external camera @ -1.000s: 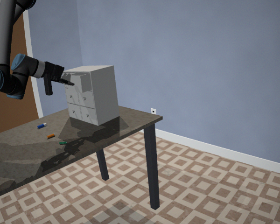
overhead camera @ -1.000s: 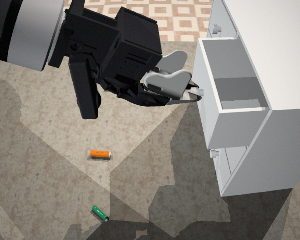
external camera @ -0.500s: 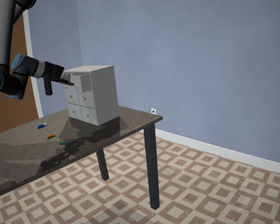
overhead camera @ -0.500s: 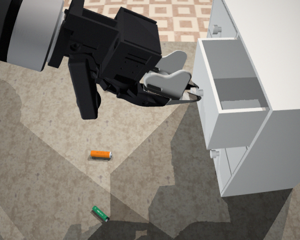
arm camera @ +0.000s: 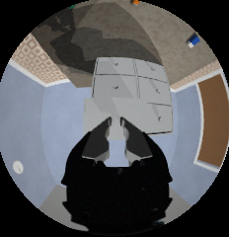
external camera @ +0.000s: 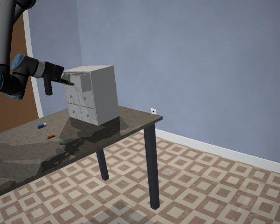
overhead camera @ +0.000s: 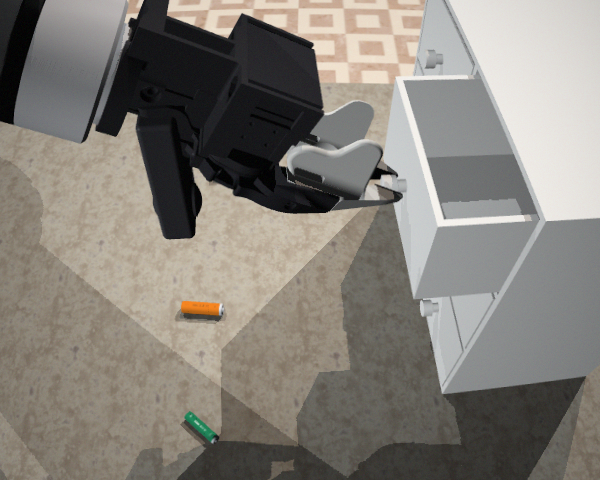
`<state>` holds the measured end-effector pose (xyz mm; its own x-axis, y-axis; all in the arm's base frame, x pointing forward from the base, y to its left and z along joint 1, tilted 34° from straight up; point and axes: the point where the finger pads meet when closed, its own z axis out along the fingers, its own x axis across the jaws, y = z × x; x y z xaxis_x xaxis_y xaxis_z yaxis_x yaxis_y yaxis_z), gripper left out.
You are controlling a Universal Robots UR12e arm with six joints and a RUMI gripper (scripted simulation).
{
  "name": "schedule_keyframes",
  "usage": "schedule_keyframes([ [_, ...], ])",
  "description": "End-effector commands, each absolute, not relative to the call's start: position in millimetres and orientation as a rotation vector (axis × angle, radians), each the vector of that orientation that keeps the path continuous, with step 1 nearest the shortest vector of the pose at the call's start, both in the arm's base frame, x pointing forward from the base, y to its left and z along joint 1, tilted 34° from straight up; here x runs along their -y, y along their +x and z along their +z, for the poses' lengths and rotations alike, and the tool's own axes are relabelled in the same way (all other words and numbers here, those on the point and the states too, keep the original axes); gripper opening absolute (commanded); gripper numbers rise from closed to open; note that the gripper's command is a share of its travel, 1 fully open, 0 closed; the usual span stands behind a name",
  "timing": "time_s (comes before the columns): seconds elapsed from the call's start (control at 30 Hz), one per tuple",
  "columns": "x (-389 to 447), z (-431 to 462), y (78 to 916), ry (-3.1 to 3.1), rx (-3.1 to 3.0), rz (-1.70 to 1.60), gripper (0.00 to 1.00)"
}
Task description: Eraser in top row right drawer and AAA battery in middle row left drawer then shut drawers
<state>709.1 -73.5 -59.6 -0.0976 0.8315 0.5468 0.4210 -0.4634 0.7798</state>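
Note:
The white chest stands upright on the table. Its top-row right drawer is pulled about halfway out, and the part of its inside that shows is empty. My gripper is level in front of it, shut on the drawer's knob. The blue and white eraser lies on the table, hidden in the top view. A thin green battery and a thicker orange battery lie on the table in front of the chest.
The other drawers are shut; the top left knob and the knob below the open drawer show. The table ends just right of and behind the chest. My arm reaches in from the left.

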Motion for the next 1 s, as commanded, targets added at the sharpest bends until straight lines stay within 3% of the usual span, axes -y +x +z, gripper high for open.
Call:
schedule_keyframes([
  [0.0, 73.9, -59.6, 707.3, 1.827, -1.364, 1.581, 0.07],
  [0.2, 73.9, -59.6, 707.3, 1.827, -1.364, 1.581, 0.07],
  [0.7, 73.8, -59.6, 707.3, 1.827, -1.364, 1.581, 0.2],
  [0.97, 73.8, -59.6, 707.3, 1.827, -1.364, 1.581, 0.2],
])
